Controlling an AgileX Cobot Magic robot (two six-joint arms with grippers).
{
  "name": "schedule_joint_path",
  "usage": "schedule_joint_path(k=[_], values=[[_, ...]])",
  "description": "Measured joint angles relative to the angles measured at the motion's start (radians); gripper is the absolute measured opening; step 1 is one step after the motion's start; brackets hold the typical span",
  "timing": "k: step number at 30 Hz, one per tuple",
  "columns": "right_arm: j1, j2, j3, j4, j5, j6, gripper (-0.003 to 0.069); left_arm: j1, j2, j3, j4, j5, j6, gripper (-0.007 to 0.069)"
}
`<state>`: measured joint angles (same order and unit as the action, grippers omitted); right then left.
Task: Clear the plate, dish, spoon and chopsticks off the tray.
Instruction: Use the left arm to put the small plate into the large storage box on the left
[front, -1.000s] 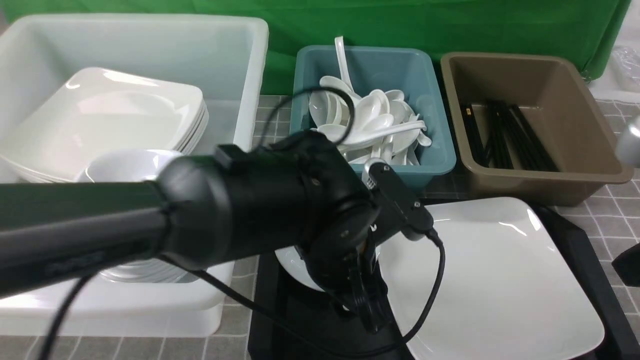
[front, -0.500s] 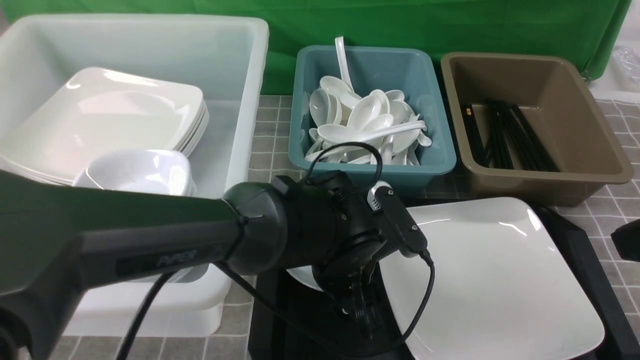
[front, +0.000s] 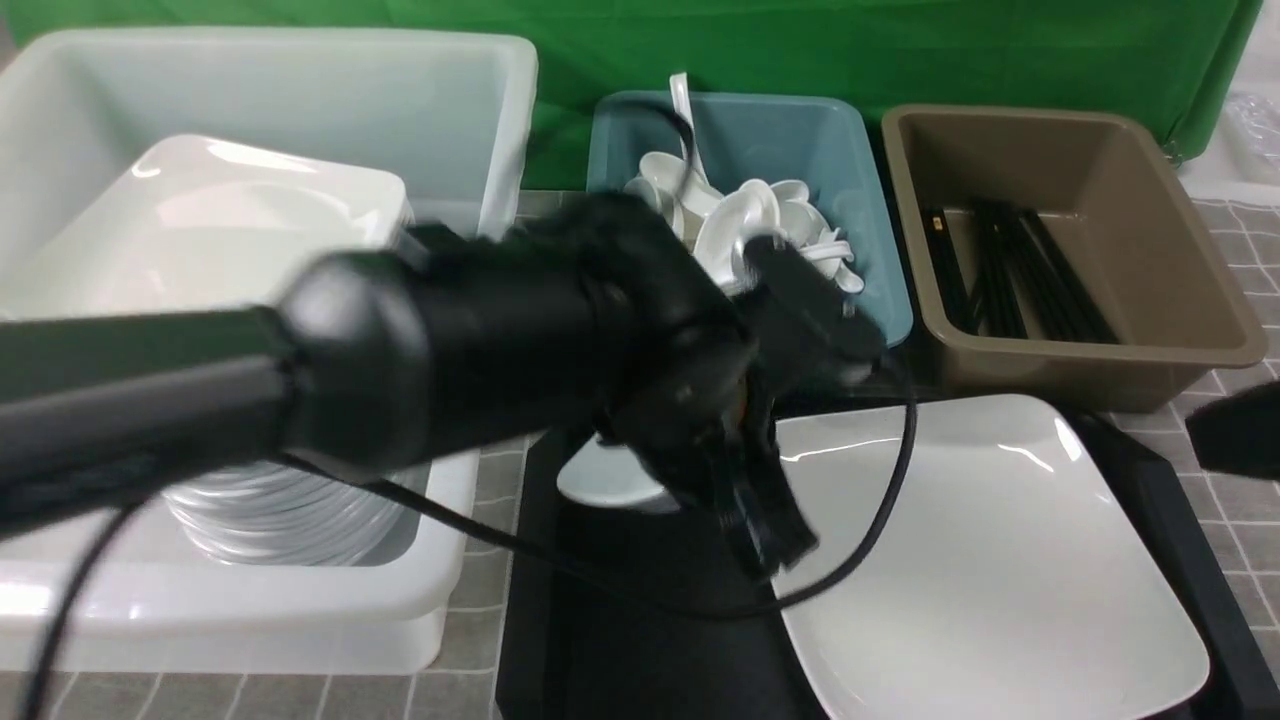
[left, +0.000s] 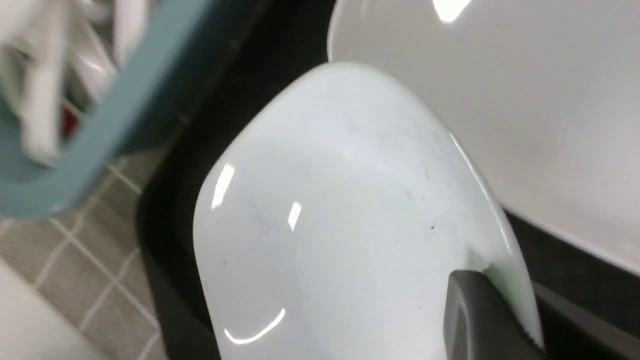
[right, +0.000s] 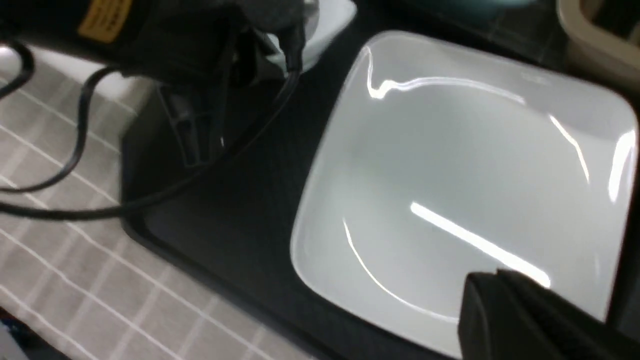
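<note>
My left gripper (left: 505, 287) is shut on the rim of the small pale dish (left: 325, 210), one finger inside and one outside. The dish (front: 600, 482) hangs just above the far left corner of the black tray (front: 620, 650), mostly hidden behind the arm. The large white square plate (front: 1000, 560) lies on the tray's right half. My right gripper (right: 500, 282) is shut and empty, hovering over the plate (right: 450, 165) near its edge. No spoon or chopsticks show on the tray's visible part.
A big white tub (front: 470, 90) at the left holds stacked plates and bowls. Behind the tray stand a teal tub (front: 870, 300) of white spoons and a brown tub (front: 1180, 330) with black chopsticks. Grey checked cloth covers the table.
My left gripper has shut on the dish's rim and risen with it, moving away from the tray floor. The right gripper's dark tip has come further in from the right.
</note>
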<state>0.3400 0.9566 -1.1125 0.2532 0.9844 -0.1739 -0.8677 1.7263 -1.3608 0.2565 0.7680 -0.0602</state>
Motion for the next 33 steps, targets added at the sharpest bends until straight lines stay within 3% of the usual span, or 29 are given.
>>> schedule_joint_path(k=[4, 9, 12, 14, 17, 21, 25, 33], values=[[0.000, 0.000, -0.042, 0.078, -0.008, -0.018, 0.0020, 0.000, -0.128, -0.072, -0.003, 0.057, 0.004, 0.0027], [-0.001, 0.020, -0.073, 0.227, -0.013, -0.101, 0.0020, 0.011, -0.269, -0.143, 0.110, 0.165, -0.011, 0.0027], [0.024, 0.099, -0.115, 0.371, -0.014, -0.184, 0.0020, 0.114, -0.363, -0.162, 0.153, 0.262, -0.026, 0.0027], [0.068, 0.146, -0.143, 0.391, -0.015, -0.202, 0.0020, 0.203, -0.386, -0.157, 0.148, 0.313, -0.031, 0.0027], [0.195, 0.261, -0.218, 0.363, -0.023, -0.212, 0.0020, 0.345, -0.403, -0.112, 0.132, 0.338, -0.039, 0.0027], [0.356, 0.413, -0.375, 0.208, -0.020, -0.146, 0.0020, 0.493, -0.401, 0.002, 0.024, 0.305, -0.023, 0.0027], [0.411, 0.472, -0.457, 0.151, -0.010, -0.125, 0.0020, 0.518, -0.387, 0.103, -0.046, 0.208, 0.014, 0.0027], [0.420, 0.486, -0.469, 0.118, -0.010, -0.122, 0.0025, 0.518, -0.361, 0.193, -0.111, 0.136, 0.069, 0.0039]])
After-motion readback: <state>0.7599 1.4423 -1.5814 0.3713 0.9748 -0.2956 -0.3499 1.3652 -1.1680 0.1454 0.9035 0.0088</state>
